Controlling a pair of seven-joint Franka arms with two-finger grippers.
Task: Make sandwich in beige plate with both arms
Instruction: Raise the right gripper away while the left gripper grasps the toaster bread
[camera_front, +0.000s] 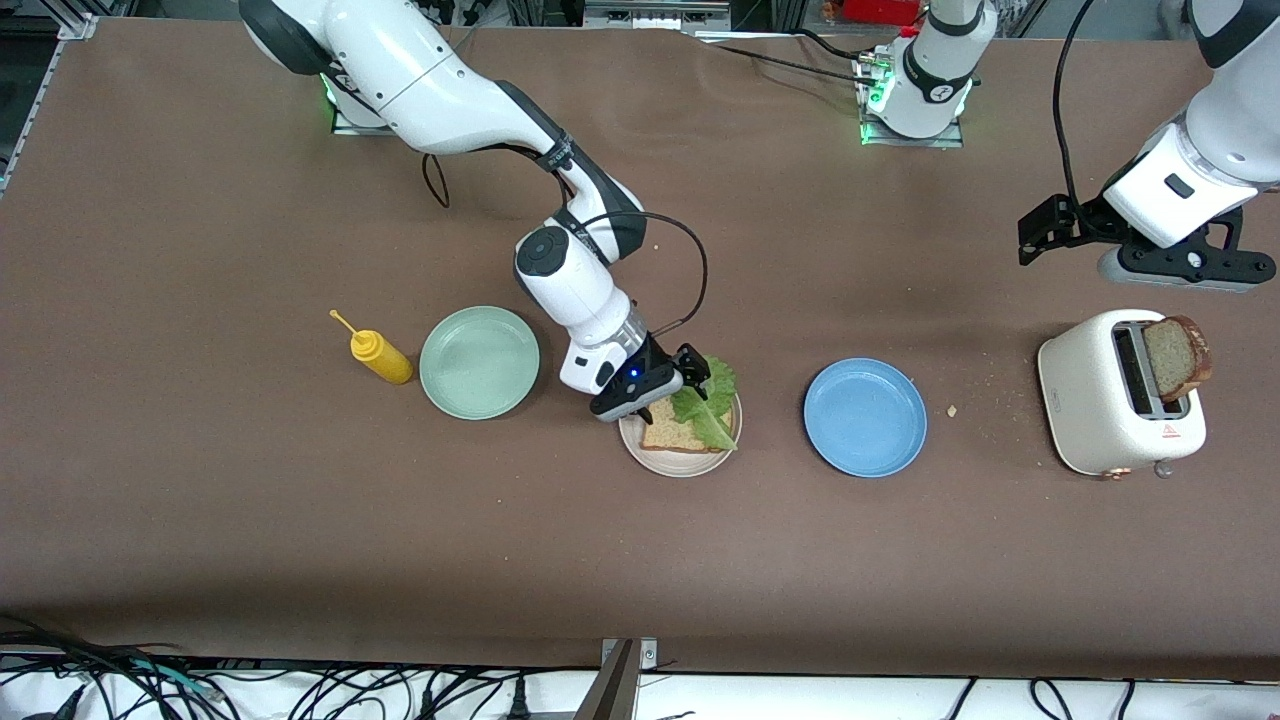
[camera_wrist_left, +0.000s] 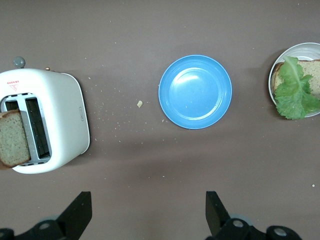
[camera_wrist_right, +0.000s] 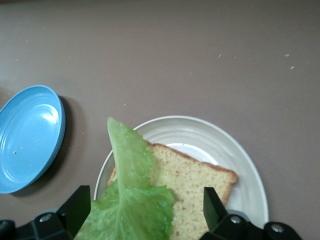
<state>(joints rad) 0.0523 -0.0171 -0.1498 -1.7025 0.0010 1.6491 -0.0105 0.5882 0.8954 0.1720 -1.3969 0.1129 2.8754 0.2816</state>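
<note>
Front view. Brown bench (camera_front: 200, 480). Beige plate (camera_front: 680, 463) near mid-bench, closer to the front-camera edge than to the arms' bases; on it one bread slice (camera_front: 668, 430) with a lettuce leaf (camera_front: 708, 400) draped over it and past the rim. Right end effector (camera_front: 672, 383) low over that plate, fingers spread, pinching nothing. Blue plate (camera_front: 865, 416) beside the beige plate toward the left arm's end; mint-green plate (camera_front: 479, 361) and yellow squeeze bottle (camera_front: 371, 351) toward the right arm's end. White toaster (camera_front: 1095, 410) near the left arm's end of the bench, a second bread slice (camera_front: 1176, 357) standing up out of one slot. Left end effector (camera_front: 1050, 228) waiting in the air just off the toaster, fingers spread, empty.

Left wrist view. Fingertips (camera_wrist_left: 80, 210) wide apart over bare bench; toaster, blue plate, beige plate with lettuce in sight.

Right wrist view. Fingertips (camera_wrist_right: 77, 205) spread on either side of lettuce and bread; blue plate beside.
</note>
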